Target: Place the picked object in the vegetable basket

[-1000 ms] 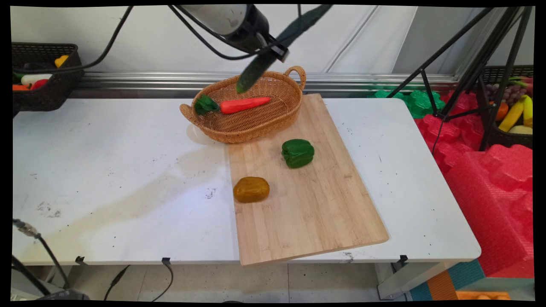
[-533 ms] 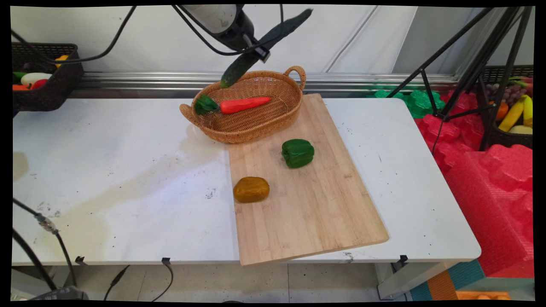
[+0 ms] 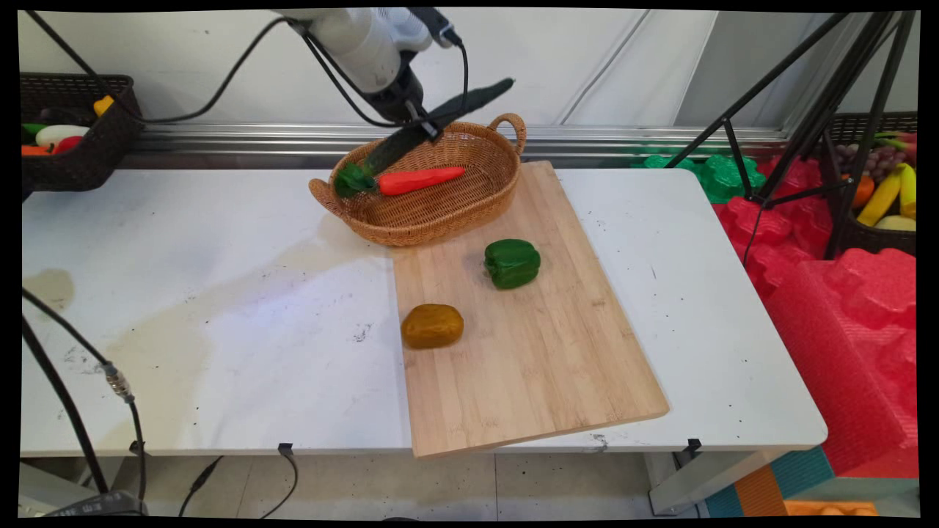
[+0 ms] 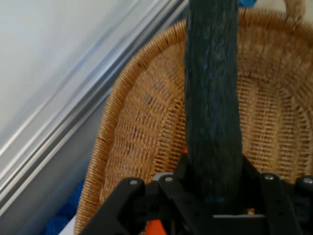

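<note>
The end effector (image 3: 419,130) is clenched on a dark cucumber (image 3: 440,121), held slanted over the wicker basket (image 3: 440,213) at the tabletop's (image 3: 183,293) far edge, its lower end just above the carrot (image 3: 418,180) lying inside

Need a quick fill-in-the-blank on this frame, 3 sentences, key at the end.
1. The gripper is shut on a dark green ____.
2. The carrot lies inside the wicker ____.
3. The potato and the green bell pepper both rest on the wooden ____.

Missing words: cucumber; basket; cutting board.
</note>
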Motion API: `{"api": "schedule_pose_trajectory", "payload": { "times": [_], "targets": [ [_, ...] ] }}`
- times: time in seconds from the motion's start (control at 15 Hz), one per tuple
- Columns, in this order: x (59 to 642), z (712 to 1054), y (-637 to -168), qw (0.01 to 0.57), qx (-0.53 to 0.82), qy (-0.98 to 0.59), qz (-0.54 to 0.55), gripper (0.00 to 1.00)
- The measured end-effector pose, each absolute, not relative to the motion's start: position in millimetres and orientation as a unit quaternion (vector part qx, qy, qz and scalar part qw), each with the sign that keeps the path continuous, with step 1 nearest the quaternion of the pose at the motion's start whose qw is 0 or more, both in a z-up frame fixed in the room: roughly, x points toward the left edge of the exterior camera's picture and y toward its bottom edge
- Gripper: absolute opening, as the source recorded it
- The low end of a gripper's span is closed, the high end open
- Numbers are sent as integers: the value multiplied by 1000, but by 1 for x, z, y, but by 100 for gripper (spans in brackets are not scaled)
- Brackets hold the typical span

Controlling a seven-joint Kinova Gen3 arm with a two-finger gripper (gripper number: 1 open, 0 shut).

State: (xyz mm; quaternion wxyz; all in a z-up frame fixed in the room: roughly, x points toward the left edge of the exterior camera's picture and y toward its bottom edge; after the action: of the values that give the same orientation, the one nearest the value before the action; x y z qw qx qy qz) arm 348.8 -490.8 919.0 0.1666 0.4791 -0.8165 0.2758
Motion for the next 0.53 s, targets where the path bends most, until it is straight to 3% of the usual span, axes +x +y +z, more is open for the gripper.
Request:
{"api": "schedule_pose_trajectory", "payload": {
  "times": [0.53],
  "targets": [
    [365,878,-505,155,481,-824,256,0]
  ]
}}
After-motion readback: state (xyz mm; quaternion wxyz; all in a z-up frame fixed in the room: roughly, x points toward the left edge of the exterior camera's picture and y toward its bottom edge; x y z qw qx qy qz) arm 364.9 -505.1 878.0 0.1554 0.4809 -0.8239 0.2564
